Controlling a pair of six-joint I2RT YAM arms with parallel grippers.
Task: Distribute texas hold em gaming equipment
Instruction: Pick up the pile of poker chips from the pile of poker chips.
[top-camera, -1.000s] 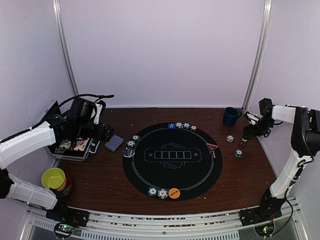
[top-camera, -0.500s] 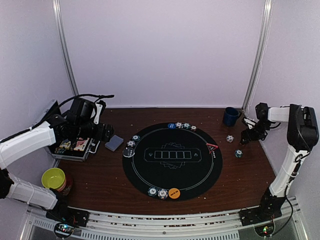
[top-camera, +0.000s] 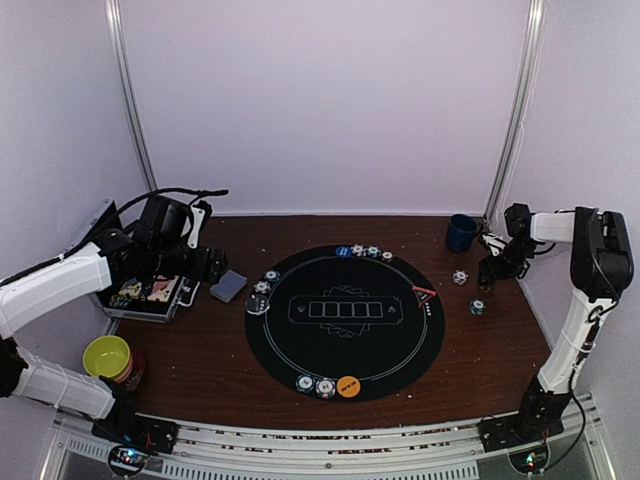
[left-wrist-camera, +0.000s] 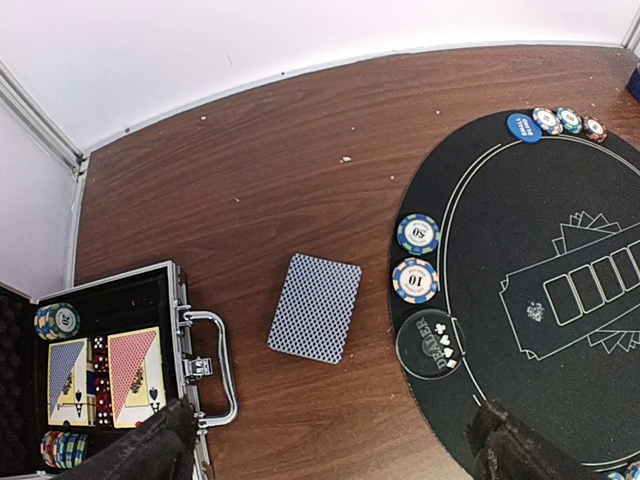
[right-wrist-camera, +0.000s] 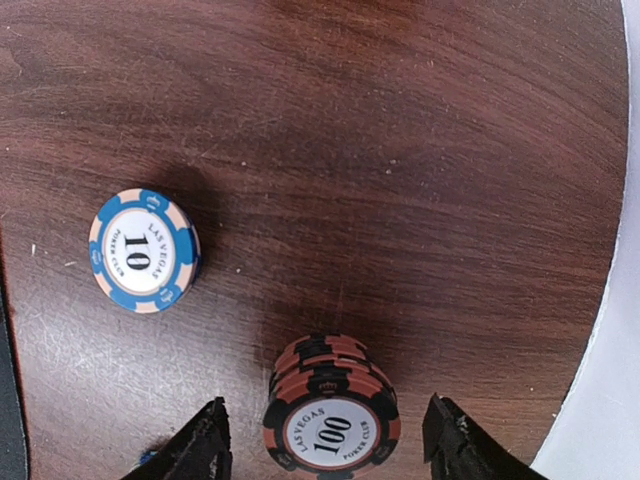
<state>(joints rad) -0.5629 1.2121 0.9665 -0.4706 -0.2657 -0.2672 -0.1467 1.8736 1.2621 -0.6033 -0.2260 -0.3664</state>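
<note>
Even light, top cam soft, wrist pics sharp

A dark brown table (top-camera: 200, 370) with a wood-grain top fills the bottom of a small enclosed booth, its surface dotted with pale specks (tiny crumbs, plainest in the left wrist view). At the far side rises a plain back wall (top-camera: 320, 100), pale with a faint lilac cast, meeting the tabletop in a thin light seam. A left wall (top-camera: 50, 150) and a right wall (top-camera: 590, 120) of the same pale panel close in the sides. A slim metal left post (top-camera: 130, 100) and a matching right post (top-camera: 515, 100) stand in the far corners. A ribbed aluminium rail (top-camera: 330, 445) runs along the near edge. The light is soft and even, the shadows faint
</note>
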